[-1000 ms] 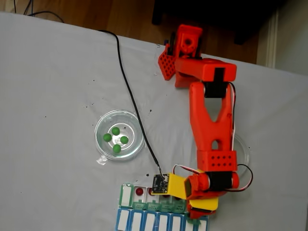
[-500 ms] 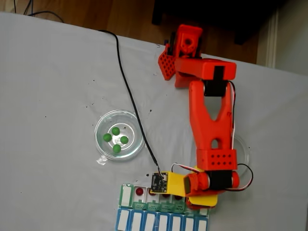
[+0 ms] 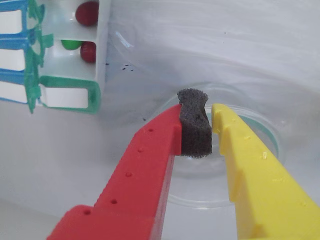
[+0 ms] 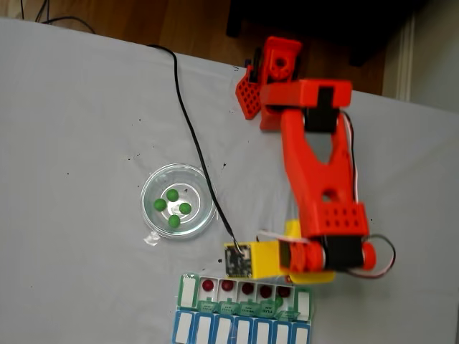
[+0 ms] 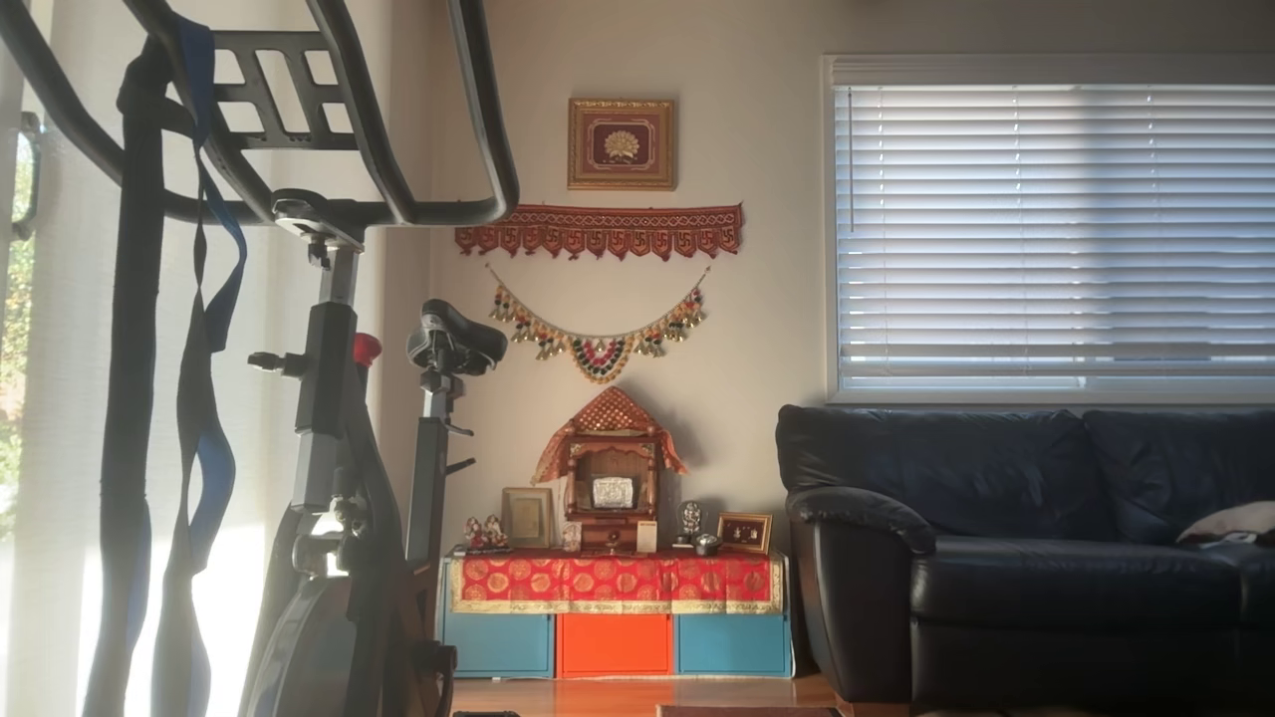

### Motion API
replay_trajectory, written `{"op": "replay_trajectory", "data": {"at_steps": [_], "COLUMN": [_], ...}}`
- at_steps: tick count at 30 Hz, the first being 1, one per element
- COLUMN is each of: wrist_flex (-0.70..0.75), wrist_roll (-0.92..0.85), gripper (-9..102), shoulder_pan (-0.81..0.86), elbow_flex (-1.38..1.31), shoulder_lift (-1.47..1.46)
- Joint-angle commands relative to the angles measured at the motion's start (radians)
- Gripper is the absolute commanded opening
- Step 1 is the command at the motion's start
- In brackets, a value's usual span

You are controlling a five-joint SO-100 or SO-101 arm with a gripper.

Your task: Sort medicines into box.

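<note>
In the wrist view my gripper point(image 3: 196, 120) is shut, a dark foam pad filling the gap between the red finger point(image 3: 150, 150) and the yellow finger point(image 3: 240, 150); no ball is in it. It hovers over a clear round dish point(image 3: 265, 131). The box point(image 3: 70, 95) is at upper left, with dark red medicines point(image 3: 87, 12) and a green one point(image 3: 71, 45) showing inside. In the fixed view the box point(image 4: 188, 290) holds a row of red balls point(image 4: 247, 289), just below the arm's yellow wrist point(image 4: 267, 258). Several green balls point(image 4: 172, 208) lie in another clear dish point(image 4: 152, 188).
A blue-lidded organizer row point(image 4: 240, 331) lies along the bottom edge, against the box. A black cable point(image 4: 188, 122) runs across the white table to the wrist camera point(image 4: 237, 259). The orange arm base point(image 4: 276, 72) stands at the back. The other view shows a room, not the table.
The wrist has pulled back from the right end of the box toward the arm base. It no longer covers the box, and the row of red balls now shows.
</note>
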Motion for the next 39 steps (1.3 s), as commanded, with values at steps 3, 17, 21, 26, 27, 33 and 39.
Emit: {"op": "replay_trajectory", "data": {"at_steps": [3, 17, 21, 26, 27, 33, 39], "wrist_flex": [0.002, -0.201, -0.275, -0.341, -0.356, -0.506, -0.588], "wrist_roll": [-0.094, -0.468, -0.495, -0.451, -0.451, -0.433, -0.439], "gripper": [2, 2, 2, 2, 2, 2, 18], "shoulder_pan": [0.21, 0.566, 0.581, 0.606, 0.611, 0.638, 0.657], "elbow_flex": [0.009, 0.337, 0.477, 0.594, 0.62, 0.802, 0.893], "shoulder_lift": [0.242, 0.316, 0.354, 0.423, 0.434, 0.532, 0.545]}}
